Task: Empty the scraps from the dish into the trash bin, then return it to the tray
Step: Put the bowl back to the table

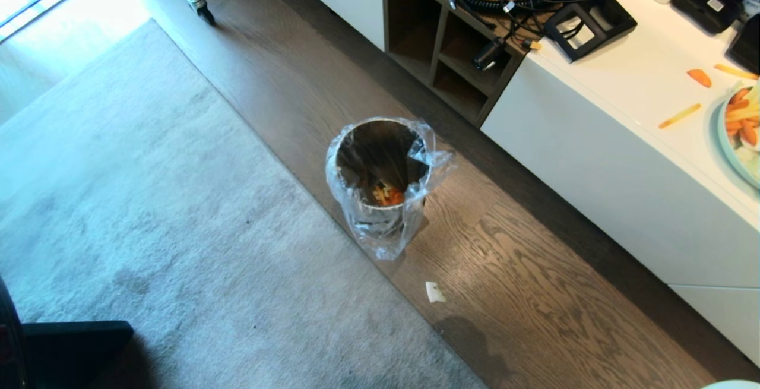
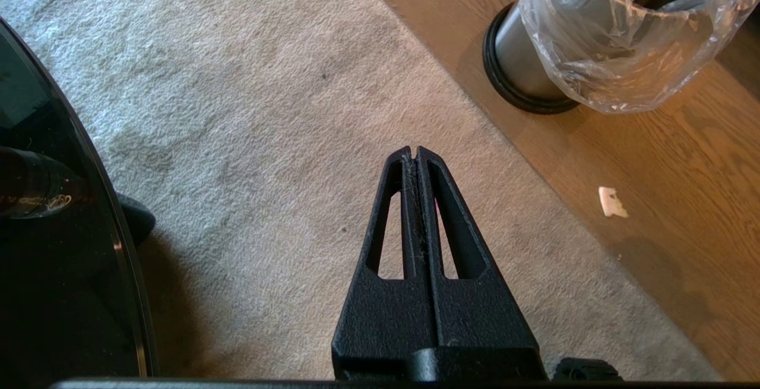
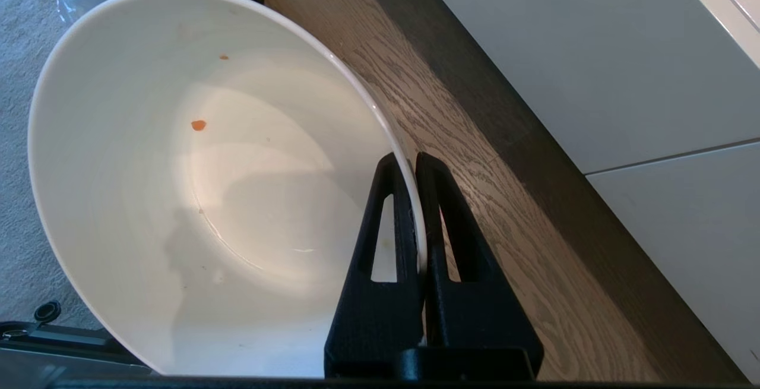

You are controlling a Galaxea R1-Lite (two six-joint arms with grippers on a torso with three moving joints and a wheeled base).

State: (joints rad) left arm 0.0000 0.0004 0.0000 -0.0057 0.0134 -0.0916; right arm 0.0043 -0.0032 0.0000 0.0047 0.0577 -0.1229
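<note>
Head view looks down on the small round shiny metal trash bin (image 1: pixel 380 181), lined with a crinkly clear plastic bag, standing on the wooden floor (image 1: pixel 534 294) at the edge of a pale grey carpet (image 1: pixel 148 211). Orange carrot slices and pale yellow strips, the scraps (image 1: pixel 387 194), already lie at the bottom of it, so the emptying looks done. Neither arm shows here, and the black tray is not in sight either.

Right wrist view shows the right tool (image 3: pixel 414 160) pinched narrow on the rim of the plain round white deep-sided dish (image 3: pixel 196 175), one finger inside the wall and one outside. The dish hangs tilted, low over the floor beside the long white cabinet (image 1: pixel 623 187), and holds only a couple of tiny orange specks. The left tool (image 2: pixel 414 151) hangs idle over the carpet, to the near left of the bin, its fingers pressed together on nothing.

What remains, I judge, is carrying the dish back to the tray (wherever it sits, probably up on the white surface (image 1: pixel 641 86) at the far right, where loose carrot and strips and a pale plate of food (image 1: pixel 736 151) lie). The grip is a thin pinch on a smooth rim, so a quick swing or lift could let the dish pivot or slip out. Rising close by the cabinet, it could also knock the edge.
</note>
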